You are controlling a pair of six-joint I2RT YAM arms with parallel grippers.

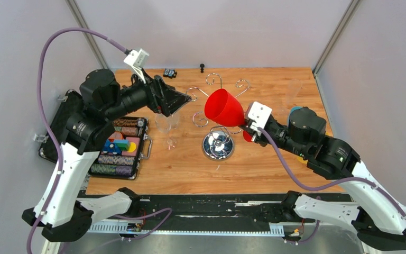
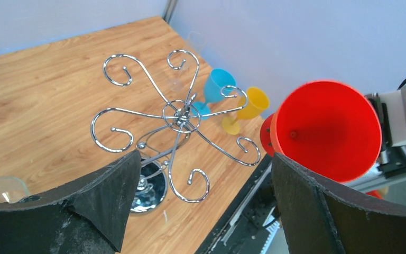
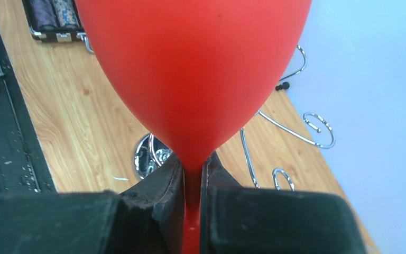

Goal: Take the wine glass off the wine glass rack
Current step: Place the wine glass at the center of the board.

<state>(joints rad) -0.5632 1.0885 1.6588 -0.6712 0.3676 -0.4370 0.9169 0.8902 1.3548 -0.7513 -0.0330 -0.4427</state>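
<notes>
Both fingers (image 3: 158, 185) of the right gripper (image 3: 192, 169) clamp the stem of the red wine glass (image 1: 223, 107), which is held just right of the wine glass rack (image 2: 180, 116), apart from its hooks. The left gripper (image 2: 205, 164) gapes wide, holding nothing. The red glass's foot shows in part past the fingers. Six curled hooks show, with one blue glass (image 2: 218, 84) and one yellow glass (image 2: 254, 103) beyond the rack.
</notes>
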